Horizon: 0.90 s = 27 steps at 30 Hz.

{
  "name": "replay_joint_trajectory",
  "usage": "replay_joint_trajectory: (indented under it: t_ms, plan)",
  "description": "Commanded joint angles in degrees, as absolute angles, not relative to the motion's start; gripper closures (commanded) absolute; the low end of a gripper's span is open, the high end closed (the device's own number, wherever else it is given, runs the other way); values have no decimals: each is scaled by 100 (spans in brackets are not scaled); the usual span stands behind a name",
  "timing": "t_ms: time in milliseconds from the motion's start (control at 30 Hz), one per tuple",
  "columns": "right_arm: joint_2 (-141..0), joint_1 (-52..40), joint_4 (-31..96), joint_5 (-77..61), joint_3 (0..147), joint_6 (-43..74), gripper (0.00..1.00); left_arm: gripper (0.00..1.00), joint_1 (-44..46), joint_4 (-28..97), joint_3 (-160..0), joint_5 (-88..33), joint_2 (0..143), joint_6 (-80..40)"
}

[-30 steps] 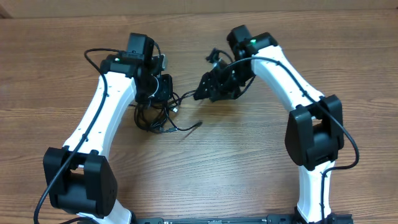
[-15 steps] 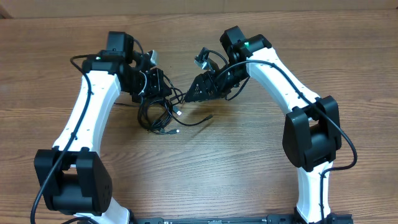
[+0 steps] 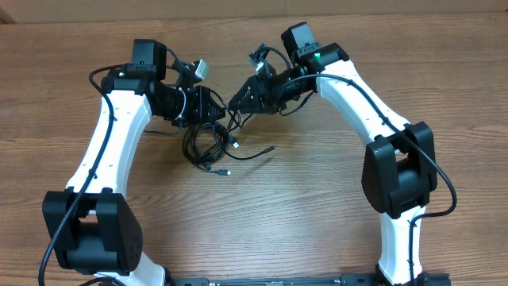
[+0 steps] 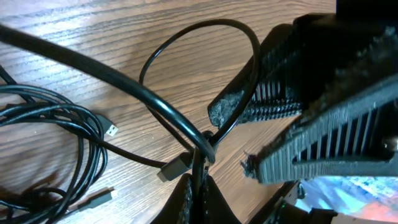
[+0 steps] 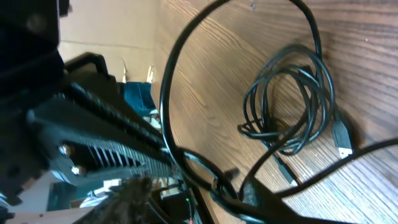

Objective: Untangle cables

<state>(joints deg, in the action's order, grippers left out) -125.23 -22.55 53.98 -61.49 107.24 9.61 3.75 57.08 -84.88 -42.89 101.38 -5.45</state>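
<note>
As my left end effector clenches a strand of the cables, I see the right end effector parted just beside it; the rest coils on the bench, upper centre of frame.

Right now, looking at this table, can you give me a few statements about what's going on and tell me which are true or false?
1. The left gripper is shut on a black cable. True.
2. The table is glass. False: it is wood.
3. A coiled bundle of cable lies on the table. True.
4. The right gripper hangs far from the left one. False: they are close together, nearly tip to tip.
</note>
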Motion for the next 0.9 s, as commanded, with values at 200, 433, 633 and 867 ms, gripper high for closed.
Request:
replay_joint_trajectory:
  t_ms: [200,433,633,867]
  plan:
    - [-12440,-2233,5343,-5426,10731,1374,86,87,379,5898,-8558,-3642,10097,-148]
    - [-12440,-2257,5422,-4707,10731,1374,96,20,392,6012,-8425,-2816,10097,-390]
    - [-12440,-2294,5655,-3889,10724,1374,96,37,392,5948,-7964,-1050,10097,-1210]
    - [-12440,-2320,5782,-3411,10720,1372,96,46,392,4952,-6893,-906,10184,-1295]
